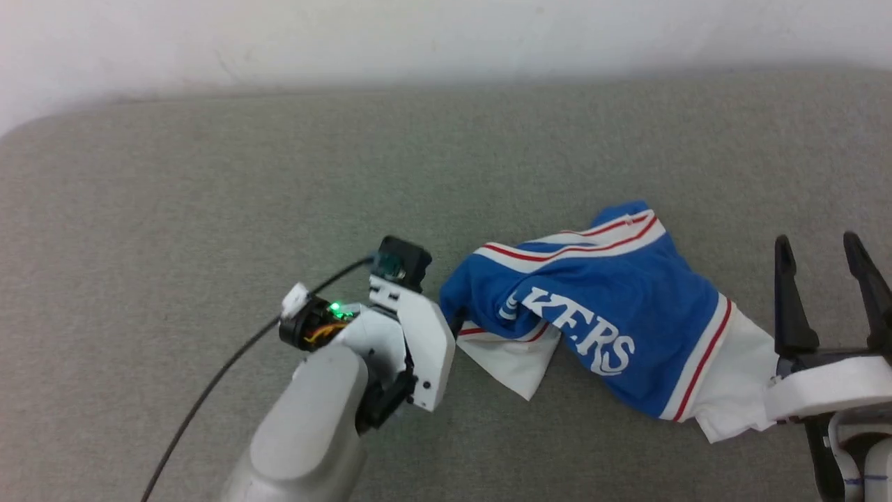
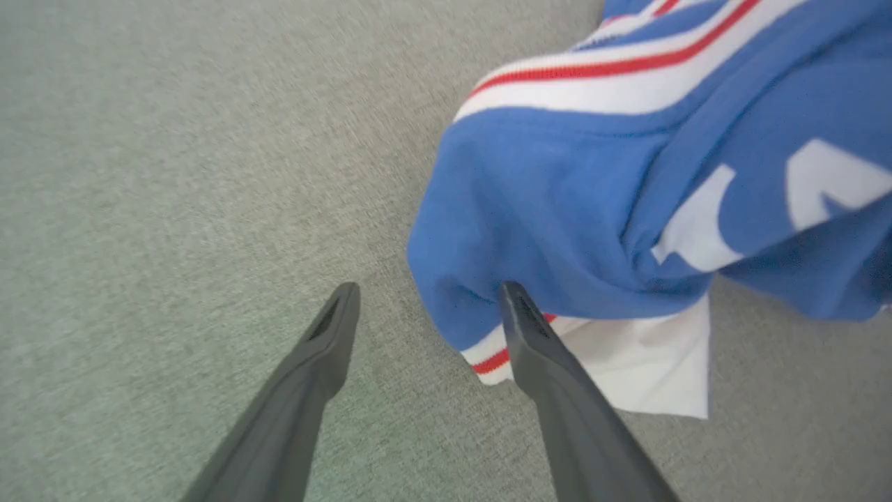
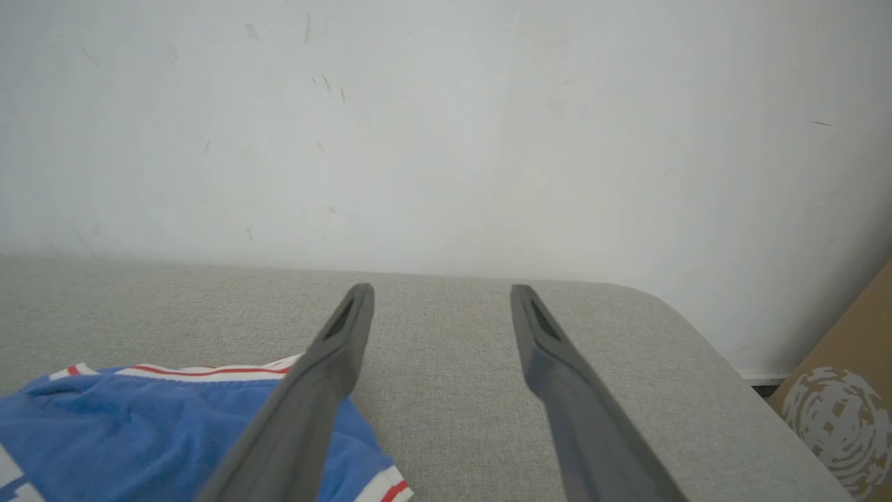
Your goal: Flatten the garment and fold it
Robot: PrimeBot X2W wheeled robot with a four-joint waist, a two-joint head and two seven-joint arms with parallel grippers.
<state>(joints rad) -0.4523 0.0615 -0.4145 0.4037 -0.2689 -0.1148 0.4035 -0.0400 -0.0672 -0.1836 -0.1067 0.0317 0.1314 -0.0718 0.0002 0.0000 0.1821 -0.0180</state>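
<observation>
Grey upholstery [image 1: 209,209] bears a crumpled jersey T-shirt [image 1: 627,293]. Wide-open and empty, the left gripper [image 2: 425,300] and right gripper [image 1: 819,247] should pinch opposite edges.

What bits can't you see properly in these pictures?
- Head view: folds hide the start of the word on the shirt.
- Left wrist view: a finger of the left gripper covers where it might touch the shirt.
- Right wrist view: the edge cuts off the brown box.
</observation>
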